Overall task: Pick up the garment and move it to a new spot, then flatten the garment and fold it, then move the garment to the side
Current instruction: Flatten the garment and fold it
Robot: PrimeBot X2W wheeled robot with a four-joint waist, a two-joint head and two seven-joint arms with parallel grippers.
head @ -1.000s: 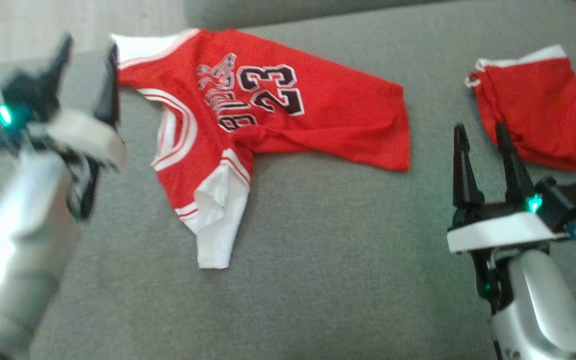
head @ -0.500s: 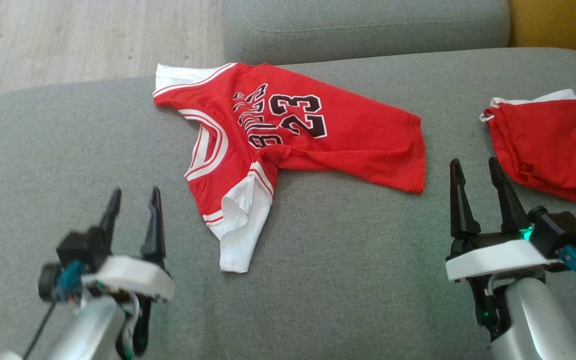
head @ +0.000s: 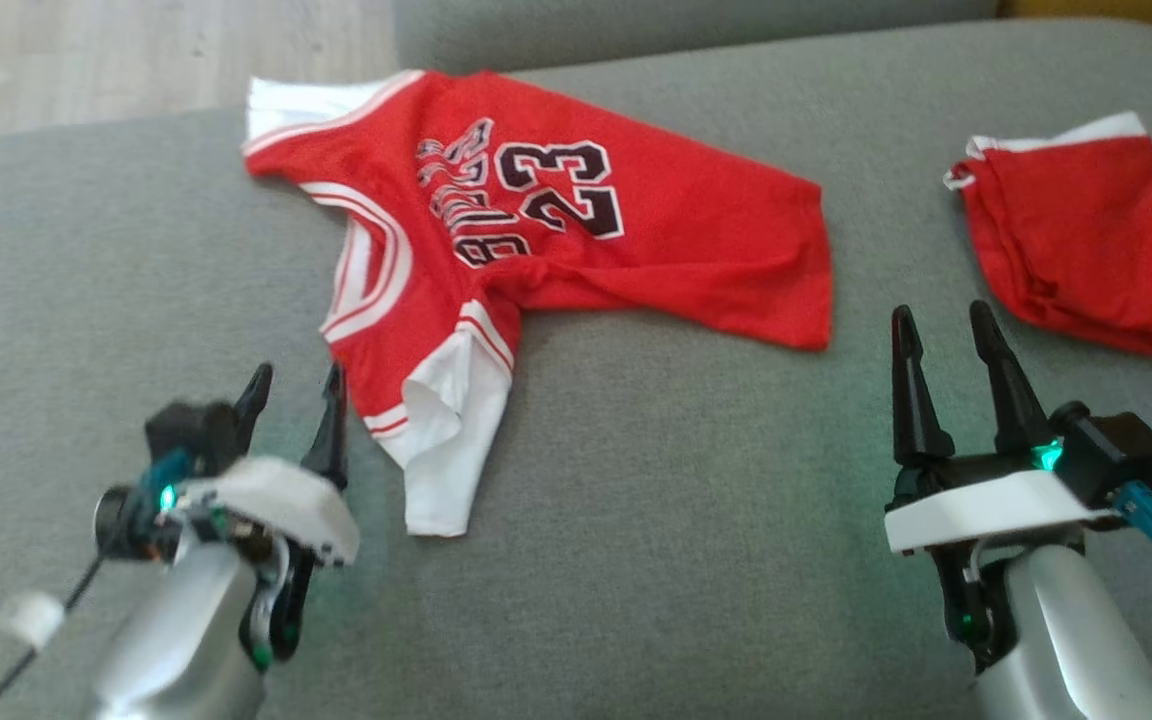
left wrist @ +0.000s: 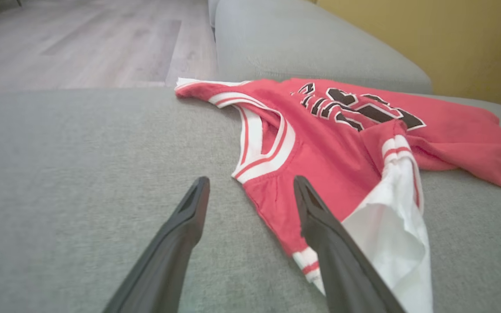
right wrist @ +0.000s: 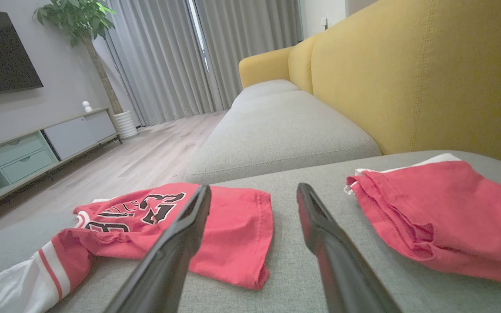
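Locate the garment [head: 556, 250], a red jersey numbered 23, lying creased on the grey sofa cushion [head: 656, 520], with one white-trimmed shoulder bunched nearest you. The left gripper [head: 298, 375] is open and holds nothing; its tips sit just beside that shoulder, and contact cannot be confirmed. The right gripper [head: 941, 315] is likewise open and empty, positioned between the jersey's hem and a second red garment [head: 1076, 240].
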